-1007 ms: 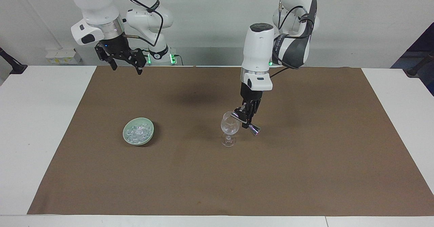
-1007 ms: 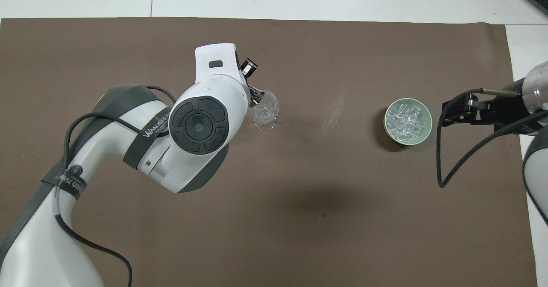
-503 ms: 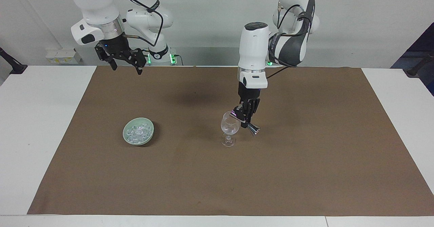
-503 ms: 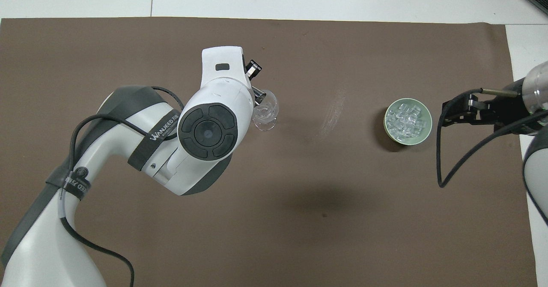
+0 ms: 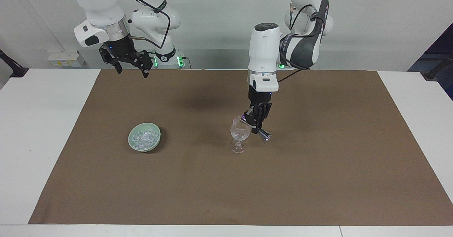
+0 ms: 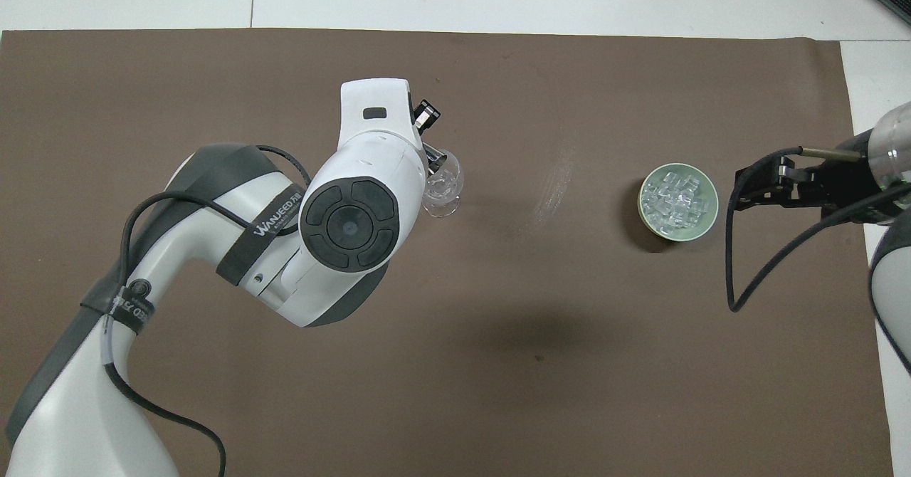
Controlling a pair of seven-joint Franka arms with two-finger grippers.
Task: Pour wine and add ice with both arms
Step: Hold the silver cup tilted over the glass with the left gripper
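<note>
The pour is in hand: the left hand (image 5: 255, 123), shut tight on a tilted steel jigger (image 5: 260, 132), tips it over the glass (image 5: 240, 133) mid-counter. Next comes the ice (image 5: 143, 138) in its bowl (image 5: 156, 139) toward the right arm's end, and the right hand (image 5: 130, 61), fingers wide and empty, waits high above the mat's right-hand side

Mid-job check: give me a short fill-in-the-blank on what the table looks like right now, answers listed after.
1. The left pincer is shut on a metal ____, tilted over the wine glass.
2. The ice lies in a pale green ____.
3. The right pincer, which waits in the air, is ____.
4. The glass stands upright on the brown ____.

Missing words: measuring cup; bowl; open; mat
</note>
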